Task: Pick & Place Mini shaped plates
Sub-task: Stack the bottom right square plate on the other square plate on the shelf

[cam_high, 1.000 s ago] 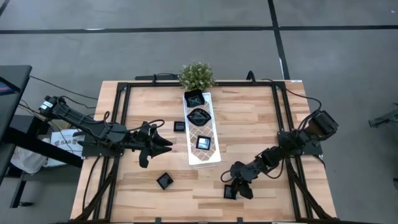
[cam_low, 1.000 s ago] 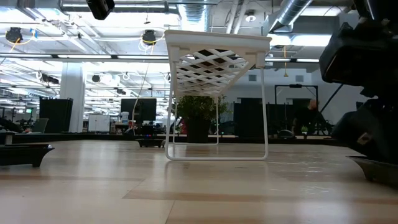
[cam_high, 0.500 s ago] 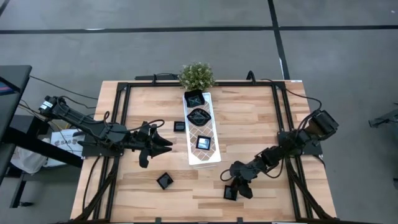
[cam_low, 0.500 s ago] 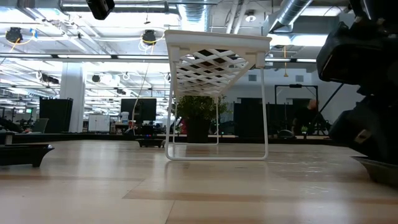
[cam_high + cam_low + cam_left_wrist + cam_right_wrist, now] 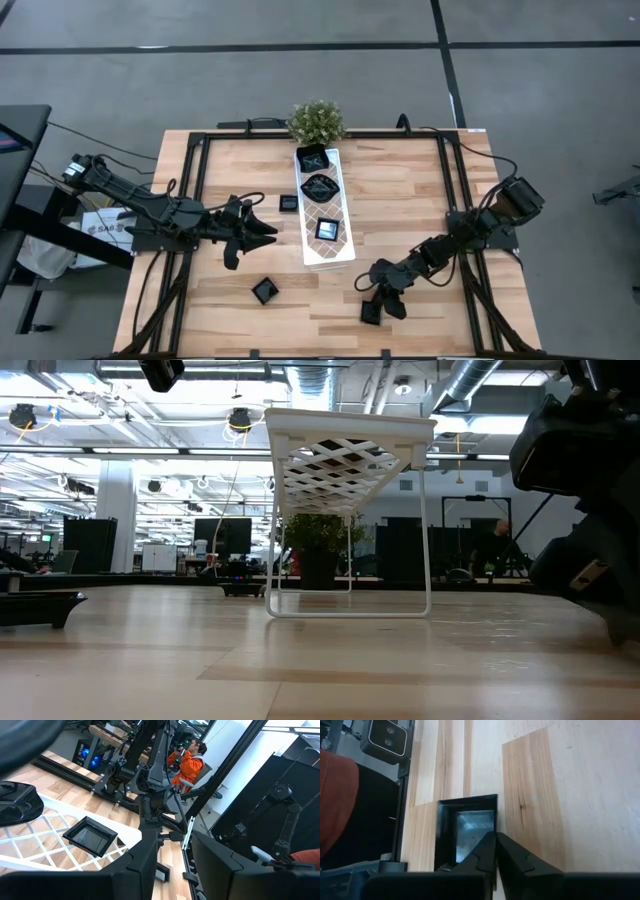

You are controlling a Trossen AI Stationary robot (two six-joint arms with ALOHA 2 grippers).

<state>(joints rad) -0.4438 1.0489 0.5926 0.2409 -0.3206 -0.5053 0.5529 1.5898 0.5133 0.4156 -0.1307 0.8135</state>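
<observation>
Surface: pale wooden table [image 5: 410,200] standing on a grey floor, with a small potted plant [image 5: 317,121] at its far edge and an open workshop hall showing beyond in the low view.
Tray: long white lattice tray [image 5: 338,250] is sitting mid-table on thin legs, carrying three mini shaped plates, one square at the far end [image 5: 314,158], one leaf-like in the middle [image 5: 319,187], one small square near the front [image 5: 327,229].
Loose plates: one is lying just beside the tray on the left [image 5: 288,203], another near the front left [image 5: 264,291].
Target plate: small black square dish [image 5: 468,832] is lying flat on the wood at the front right.
Right gripper: right gripper [image 5: 495,851] is pressing its fingers together over one wall of that dish, apparently pinching the rim.
Left gripper: left gripper [image 5: 262,229] is waiting left of the tray with fingers spread, holding nothing.
Handling: dish is looking light, rigid and glossy, so probably slippery and likely to chip if dropped.
Where to hold: gripping across a straight raised wall, near its middle, is seeming safest; a corner grip may let it twist.
</observation>
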